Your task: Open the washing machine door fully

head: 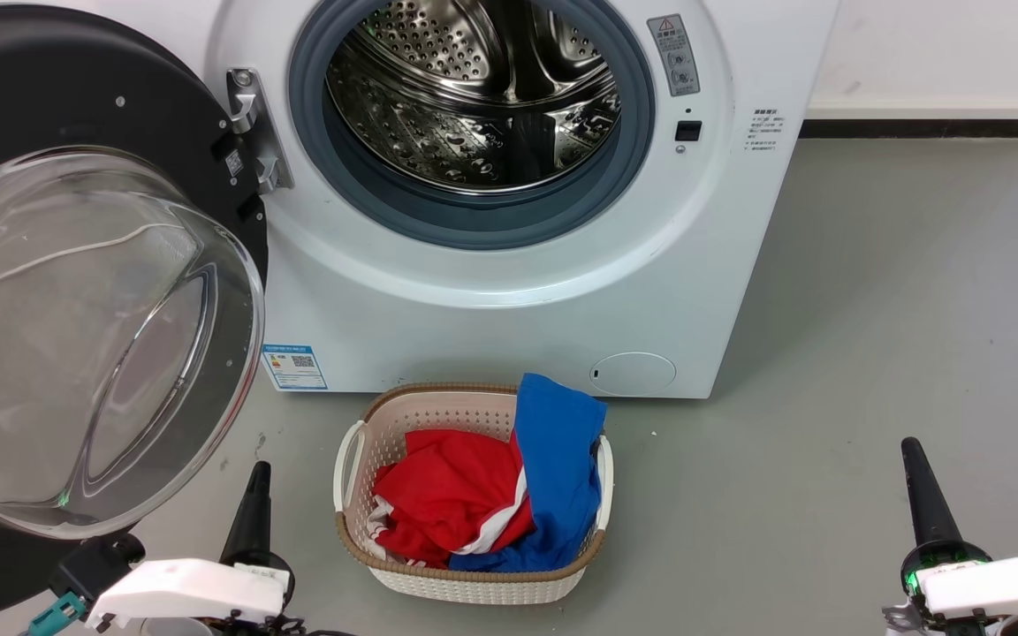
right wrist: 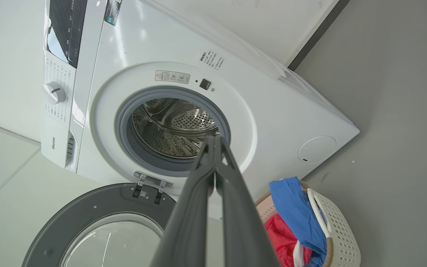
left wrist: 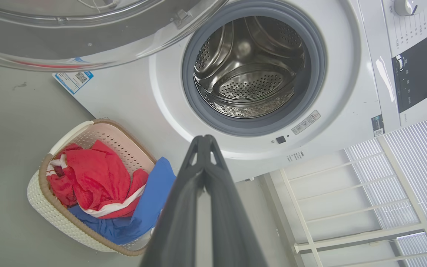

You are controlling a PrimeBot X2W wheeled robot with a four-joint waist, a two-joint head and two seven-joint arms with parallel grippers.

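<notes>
floor (head: 898, 291): smooth grey, few small marks | wall (head: 942, 44): plain white | baseboard (head: 924, 128): dark strip

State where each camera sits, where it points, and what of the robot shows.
Head view: high, looking down at the white washing machine, its round glossy black glass-centred door open; left claw and right claw near the bottom corners.
Left wrist view: rolled sideways, looking along the shut left claw at the steel drum.
Right wrist view: rolled the other way, along the shut right claw at the drum.
All share the cream perforated plastic basket of clothes.
</notes>
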